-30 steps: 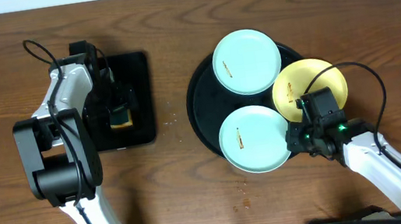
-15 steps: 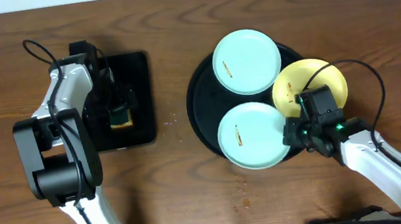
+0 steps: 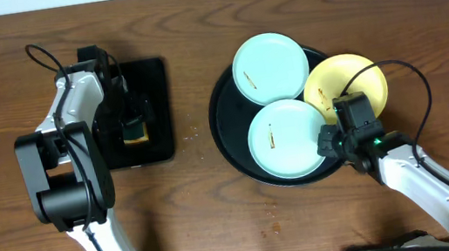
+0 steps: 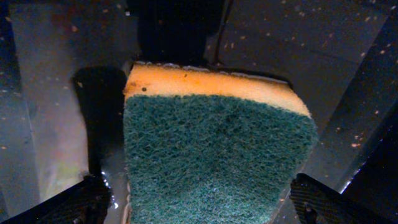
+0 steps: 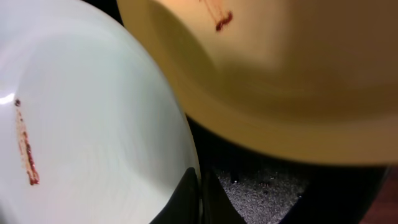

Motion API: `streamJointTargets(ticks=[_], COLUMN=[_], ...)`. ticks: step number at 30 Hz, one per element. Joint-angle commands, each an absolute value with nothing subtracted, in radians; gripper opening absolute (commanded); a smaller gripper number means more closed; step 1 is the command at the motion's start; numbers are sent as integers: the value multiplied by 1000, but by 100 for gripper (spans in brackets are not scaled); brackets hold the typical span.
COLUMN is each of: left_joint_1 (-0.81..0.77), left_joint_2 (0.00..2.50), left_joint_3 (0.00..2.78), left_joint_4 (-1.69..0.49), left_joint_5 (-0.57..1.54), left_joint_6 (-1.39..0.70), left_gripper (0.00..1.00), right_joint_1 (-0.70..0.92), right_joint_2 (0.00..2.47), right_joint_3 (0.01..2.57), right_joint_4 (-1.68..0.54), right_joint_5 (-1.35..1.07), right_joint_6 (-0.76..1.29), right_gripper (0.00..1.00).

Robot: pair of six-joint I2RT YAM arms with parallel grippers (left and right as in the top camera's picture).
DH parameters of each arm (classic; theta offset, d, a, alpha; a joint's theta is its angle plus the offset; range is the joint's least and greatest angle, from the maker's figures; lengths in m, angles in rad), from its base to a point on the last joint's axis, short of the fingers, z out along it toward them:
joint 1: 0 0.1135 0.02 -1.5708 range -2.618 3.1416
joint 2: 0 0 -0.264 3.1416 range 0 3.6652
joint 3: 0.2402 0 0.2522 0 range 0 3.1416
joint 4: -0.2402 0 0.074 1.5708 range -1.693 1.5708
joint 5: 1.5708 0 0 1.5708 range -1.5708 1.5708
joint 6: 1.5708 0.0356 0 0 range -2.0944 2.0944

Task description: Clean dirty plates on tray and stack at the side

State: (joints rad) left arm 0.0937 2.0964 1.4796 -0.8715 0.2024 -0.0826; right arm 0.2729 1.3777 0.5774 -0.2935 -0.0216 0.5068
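Observation:
Three plates lie on the round black tray (image 3: 223, 130): a far mint-blue plate (image 3: 269, 68), a near mint-blue plate (image 3: 286, 139) and a pale yellow plate (image 3: 350, 81) that overhangs the right rim. Each has a small brown smear. My right gripper (image 3: 329, 139) is shut on the right rim of the near mint-blue plate (image 5: 93, 124), one finger above and one below the edge. The yellow plate (image 5: 280, 81) sits just beyond it. My left gripper (image 3: 133, 122) is open, its fingers (image 4: 81, 202) either side of a yellow and green sponge (image 4: 211, 155).
The sponge (image 3: 135, 135) lies on a smaller rectangular black tray (image 3: 151, 83) at the left. Small crumbs dot the wooden table between the trays and in front of the round tray (image 3: 270, 209).
The right gripper has moved the near mint-blue plate up and right, fully onto the round tray. The far mint-blue plate shifted slightly left and the yellow plate slightly up. The left arm has not moved.

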Motion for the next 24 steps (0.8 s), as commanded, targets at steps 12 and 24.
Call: streamJointTargets(ticks=[12,24], left_joint_1=[93,93], left_joint_2=[2078,2078], left_joint_3=[1471,1470], left_joint_4=[-867,-824], left_joint_5=[189,189], left_joint_6=[-90,-87], left_gripper=[91,84], right_joint_1=[284,284], right_joint_2=[1386,1386], right_joint_3=[574,574], right_joint_4=[-303,-384], right_joint_5=[-95,-95], right_joint_6=[507,508], right_gripper=[12,25])
